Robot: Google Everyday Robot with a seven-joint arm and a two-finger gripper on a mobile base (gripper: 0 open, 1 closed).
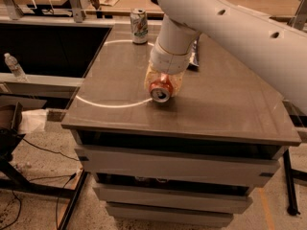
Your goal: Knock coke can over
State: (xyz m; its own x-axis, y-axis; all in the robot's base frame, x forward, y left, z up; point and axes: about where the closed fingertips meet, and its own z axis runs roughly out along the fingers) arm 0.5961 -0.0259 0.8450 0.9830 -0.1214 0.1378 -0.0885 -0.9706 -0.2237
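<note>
The coke can (159,90) is red and tipped over, its silver top facing the camera, low over the brown tabletop (225,104) near the middle. My gripper (163,83) comes down from the white arm and sits around the can, its pale fingers (149,79) on either side of the can's body. The can's lower end is hidden behind the gripper, so I cannot tell whether it rests on the table.
A pale silver-green can (139,26) stands upright at the table's back edge. A dark chip bag (193,57) lies behind the arm. A water bottle (14,67) stands on a lower shelf at the left. The table's front edge is close below the can.
</note>
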